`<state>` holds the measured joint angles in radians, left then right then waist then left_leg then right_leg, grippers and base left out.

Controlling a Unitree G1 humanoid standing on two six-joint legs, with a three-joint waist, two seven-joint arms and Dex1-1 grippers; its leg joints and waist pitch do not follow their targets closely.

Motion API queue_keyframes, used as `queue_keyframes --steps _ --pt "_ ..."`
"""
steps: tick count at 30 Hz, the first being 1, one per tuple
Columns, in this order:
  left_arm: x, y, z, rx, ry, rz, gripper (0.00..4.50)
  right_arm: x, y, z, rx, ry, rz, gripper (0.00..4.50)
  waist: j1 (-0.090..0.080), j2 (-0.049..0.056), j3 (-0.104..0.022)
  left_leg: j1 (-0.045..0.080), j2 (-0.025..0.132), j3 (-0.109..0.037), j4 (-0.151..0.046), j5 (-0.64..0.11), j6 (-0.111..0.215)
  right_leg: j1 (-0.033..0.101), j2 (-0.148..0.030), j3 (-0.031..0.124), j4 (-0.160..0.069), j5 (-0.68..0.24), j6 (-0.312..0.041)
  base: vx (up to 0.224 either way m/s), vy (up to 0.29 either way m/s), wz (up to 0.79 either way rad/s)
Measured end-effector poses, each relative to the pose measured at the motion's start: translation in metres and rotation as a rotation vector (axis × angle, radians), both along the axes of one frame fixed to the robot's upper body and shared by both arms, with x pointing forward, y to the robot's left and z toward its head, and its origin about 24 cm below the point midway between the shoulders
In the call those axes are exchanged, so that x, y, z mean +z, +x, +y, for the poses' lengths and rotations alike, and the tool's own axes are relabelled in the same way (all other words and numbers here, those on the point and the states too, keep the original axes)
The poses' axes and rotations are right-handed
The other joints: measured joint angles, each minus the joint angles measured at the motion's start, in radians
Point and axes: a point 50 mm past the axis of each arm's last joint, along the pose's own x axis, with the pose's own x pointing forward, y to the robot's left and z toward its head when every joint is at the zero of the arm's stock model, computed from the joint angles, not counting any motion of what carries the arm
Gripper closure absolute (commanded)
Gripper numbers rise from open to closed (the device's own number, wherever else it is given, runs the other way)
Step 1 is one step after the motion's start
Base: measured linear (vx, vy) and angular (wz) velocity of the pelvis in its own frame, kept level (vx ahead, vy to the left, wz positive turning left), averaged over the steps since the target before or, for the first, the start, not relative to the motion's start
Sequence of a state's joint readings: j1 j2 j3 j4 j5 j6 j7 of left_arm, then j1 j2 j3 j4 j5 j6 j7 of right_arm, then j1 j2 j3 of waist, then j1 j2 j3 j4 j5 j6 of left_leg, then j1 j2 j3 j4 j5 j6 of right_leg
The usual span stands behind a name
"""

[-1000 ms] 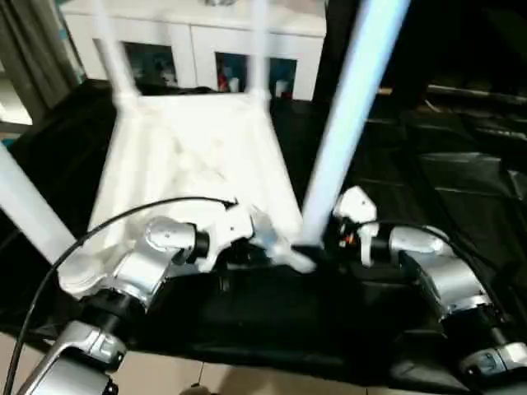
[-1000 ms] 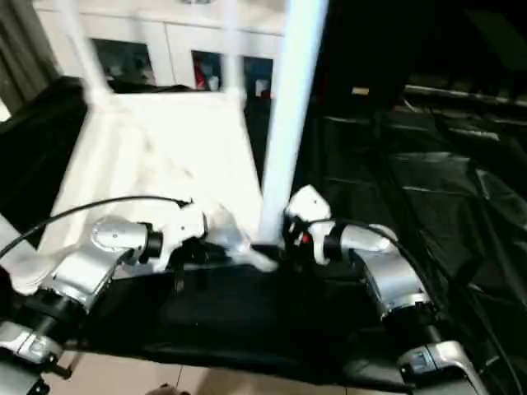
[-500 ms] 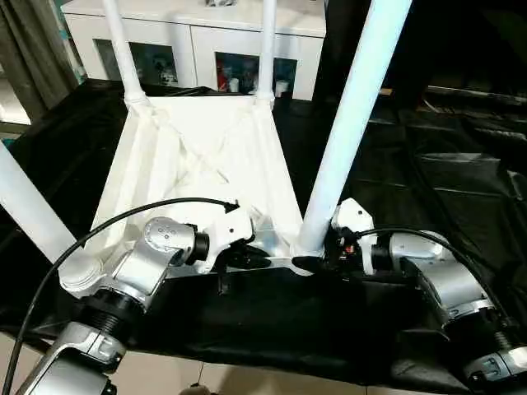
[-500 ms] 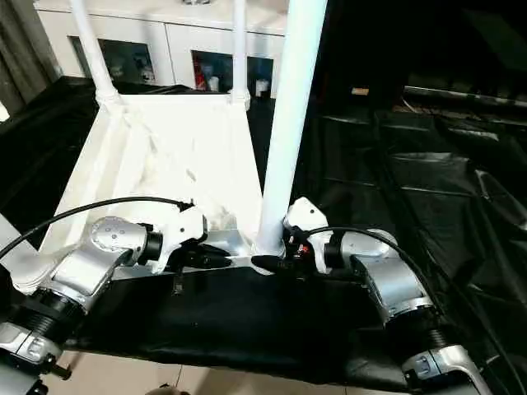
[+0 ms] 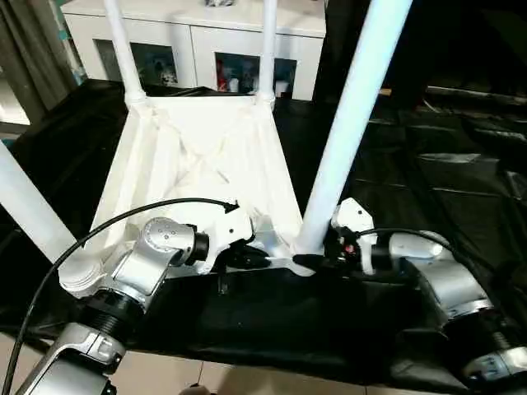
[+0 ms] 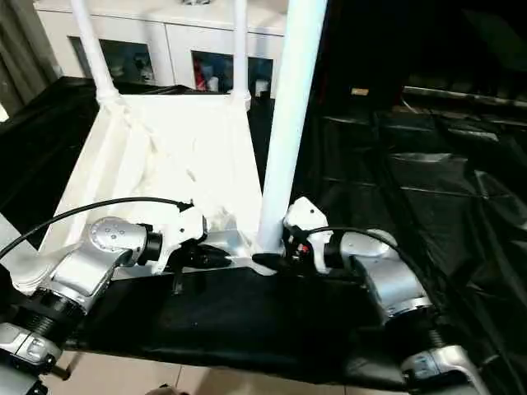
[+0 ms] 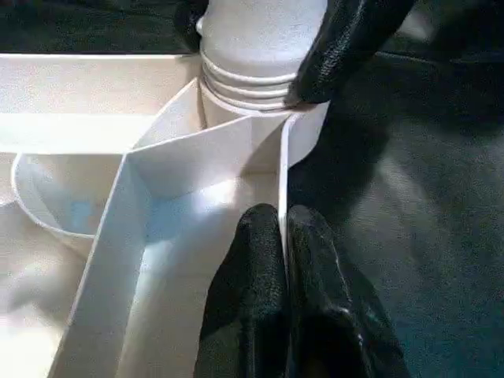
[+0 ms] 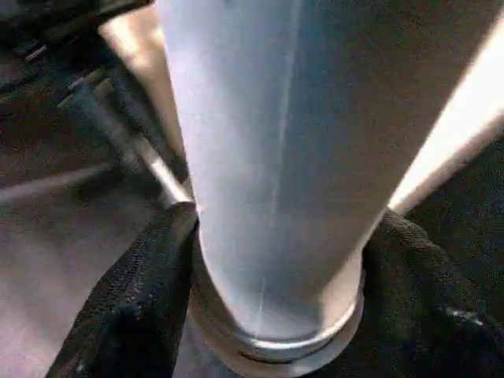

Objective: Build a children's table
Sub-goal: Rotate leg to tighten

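Our tabletop (image 5: 198, 164) lies upside down near the counter's front edge, all four legs standing — left claw (image 7: 282, 236) pinches its rim, right claw (image 8: 272, 260) clasps the near right leg (image 5: 346, 123), probably seating it.

White tabletop (image 5: 198, 164), its underside crossed by raised white ribs. Four white legs (image 5: 350, 115), the nearest shaded pale blue-grey, with a ringed collar at its base. Black sheet (image 5: 428, 173), glossy and creased, covers the surface. Silver forearms (image 5: 152, 263) with white wrist housings; black cable (image 5: 107, 222); black fingers (image 7: 260, 315), finely textured. White cabinet (image 5: 206, 37) with coloured items behind glass. Beige floor (image 5: 247, 383).
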<state>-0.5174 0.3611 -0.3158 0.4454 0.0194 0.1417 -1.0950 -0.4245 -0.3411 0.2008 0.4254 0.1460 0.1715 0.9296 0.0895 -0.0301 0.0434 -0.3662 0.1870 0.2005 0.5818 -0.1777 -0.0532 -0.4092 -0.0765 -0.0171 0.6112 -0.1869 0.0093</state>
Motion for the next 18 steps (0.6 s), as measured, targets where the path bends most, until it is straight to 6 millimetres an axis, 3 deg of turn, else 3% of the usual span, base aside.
queue_keyframes --steps 6,9,11,14,18 --pt "-0.002 0.020 -0.022 0.212 0.007 -0.054 4.50 -0.011 0.022 0.018 -0.440 0.091 -0.014 1.83 -0.030 -0.001 0.000 0.000 -0.001 0.000 0.006 0.000 0.000 0.001 0.000 0.002 -0.001 -0.002 0.003 0.000 0.000 0.00" --pt "-0.003 0.027 -0.043 0.315 0.007 -0.080 4.50 -0.011 0.032 0.027 -0.658 0.091 -0.019 1.83 -0.032 0.000 -0.001 0.000 -0.002 0.000 0.006 0.000 0.000 0.001 -0.001 0.002 -0.002 -0.002 0.003 0.000 0.000 0.00" --pt "-0.004 0.028 -0.053 0.345 -0.005 -0.085 4.50 -0.011 0.034 0.027 -0.707 0.078 -0.031 1.83 -0.030 0.000 -0.001 0.000 -0.003 -0.001 0.005 0.000 0.000 0.002 -0.002 0.002 -0.002 -0.002 0.003 0.000 0.000 0.00" --pt "-0.003 0.029 -0.057 0.352 -0.005 -0.092 4.50 -0.010 0.035 0.028 -0.716 0.072 -0.049 1.13 -0.026 0.000 -0.001 -0.001 -0.003 -0.001 0.002 -0.001 0.001 0.001 -0.001 0.001 -0.002 0.001 0.000 0.000 0.000 0.00" --pt "-0.002 0.030 -0.055 0.358 -0.002 -0.105 4.50 -0.013 0.035 0.028 -0.720 0.085 -0.046 0.88 -0.026 0.000 -0.001 -0.001 -0.003 -0.002 -0.001 0.000 0.000 0.000 -0.001 0.001 -0.002 0.001 0.000 0.000 0.000 0.00"
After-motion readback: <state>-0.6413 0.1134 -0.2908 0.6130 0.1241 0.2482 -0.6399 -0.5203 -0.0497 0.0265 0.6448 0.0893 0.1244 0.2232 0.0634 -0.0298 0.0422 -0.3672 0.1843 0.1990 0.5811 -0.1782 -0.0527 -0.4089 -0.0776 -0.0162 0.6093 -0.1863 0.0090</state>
